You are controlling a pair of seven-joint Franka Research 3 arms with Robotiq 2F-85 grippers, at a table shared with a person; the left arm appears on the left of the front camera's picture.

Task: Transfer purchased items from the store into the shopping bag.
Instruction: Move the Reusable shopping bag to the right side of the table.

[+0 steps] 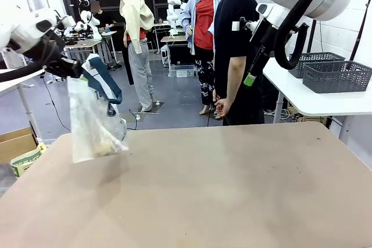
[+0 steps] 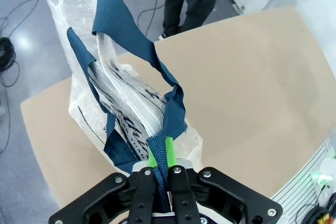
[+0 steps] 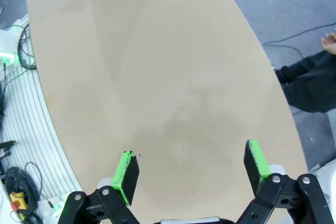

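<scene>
My left pincer (image 2: 160,157) is clenched on 1 navy strap handle (image 2: 167,124) of the shopping bag (image 1: 93,123), its green pads (image 2: 169,149) pressed flat against the webbing. From the front, the translucent bag hangs from that grip at the left edge of the tan surface (image 1: 221,190), its bottom lifted clear of the top, and a yellowish lump of purchased items (image 1: 104,145) sits low inside it. Dark printed lettering runs down the crumpled plastic in my left wrist view. A person (image 1: 235,45) in a black shirt stands at the far side, near the middle. Further right, my right pincer (image 3: 191,169) is released, its 2 fingers spread wide and holding nothing, above bare surface. At far right, 2 dark grey slotted baskets (image 1: 336,75) stand on a white side table (image 1: 314,100).
</scene>
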